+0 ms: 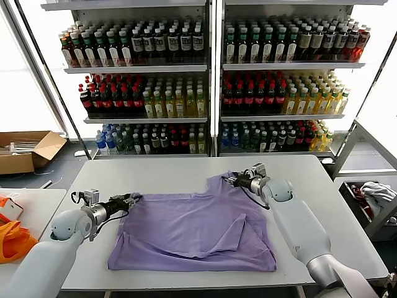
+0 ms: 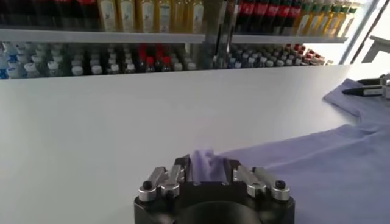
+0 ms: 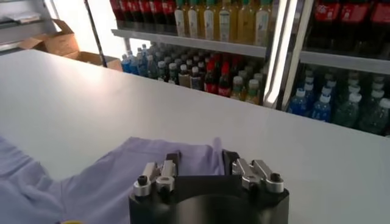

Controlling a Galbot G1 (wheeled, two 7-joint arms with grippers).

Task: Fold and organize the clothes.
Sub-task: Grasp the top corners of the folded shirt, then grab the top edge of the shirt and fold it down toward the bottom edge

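— Where is the shirt sitting for you?

— I have the lavender T-shirt (image 1: 195, 233) lying flat on the white table (image 1: 167, 171), spread across the middle and reaching toward the near edge. Part of it is folded over on itself, with a diagonal crease running across the front half.

— And your left arm?

— My left gripper (image 1: 131, 199) is low at the shirt's far left corner. In the left wrist view its fingers (image 2: 183, 170) stand narrowly apart with a bunched bit of lavender cloth (image 2: 206, 163) between them, so I read it as still closing on the fabric.

— The right one?

— My right gripper (image 1: 232, 180) is at the far right corner of the shirt, toward the back of the table. In its own wrist view the fingers (image 3: 173, 160) are drawn in on either side of the cloth's edge (image 3: 198, 155), still closing on that corner as well.

— Anything else around?

— Shelves of bottled drinks (image 1: 211, 81) behind the table, a cardboard box (image 1: 28, 150) on the floor to my left, and an orange bag (image 1: 13, 239) on a side table.
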